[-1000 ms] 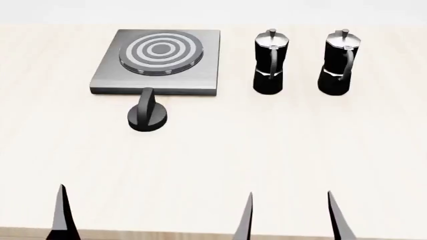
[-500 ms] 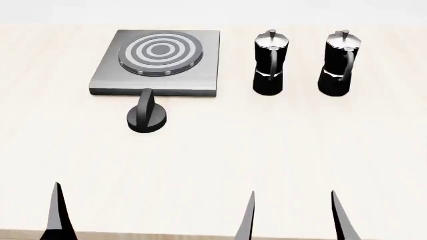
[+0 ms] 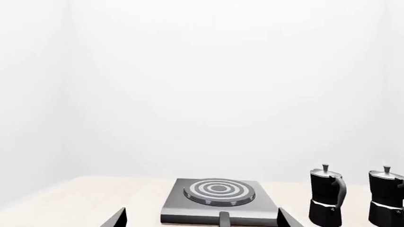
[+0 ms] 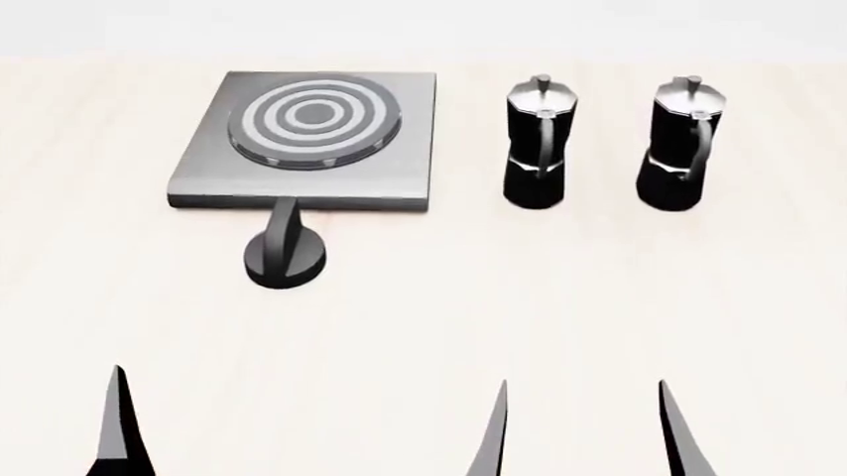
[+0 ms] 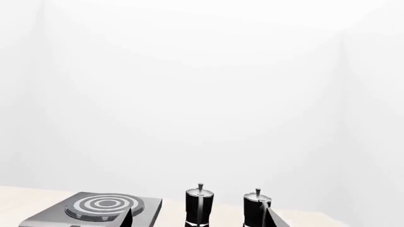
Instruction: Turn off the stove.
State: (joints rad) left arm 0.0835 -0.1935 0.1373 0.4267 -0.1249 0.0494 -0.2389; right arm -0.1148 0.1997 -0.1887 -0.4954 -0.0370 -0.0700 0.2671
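The stove (image 4: 302, 139) is a flat grey slab with a ringed burner, lying at the back left of the pale table. Its black ridged knob (image 4: 284, 253) stands just in front of the slab. Both grippers hover low near the table's front, well short of the knob. Only one finger (image 4: 119, 431) of my left gripper shows in the head view. In the left wrist view, the left gripper (image 3: 202, 220) is open, with the stove (image 3: 218, 203) and the knob (image 3: 223, 219) straight ahead. My right gripper (image 4: 582, 431) is open and empty, further right.
Two black-and-silver moka pots (image 4: 538, 144) (image 4: 681, 144) stand upright to the right of the stove. In the right wrist view the pots (image 5: 199, 208) (image 5: 256, 210) sit ahead of that gripper, with the stove (image 5: 94, 210) off to one side. A white wall rises behind the table.
In the head view, the stove, knob and pots have slid slightly down the picture and the table's front edge has dropped out of sight. The fingertips sit almost where they were.
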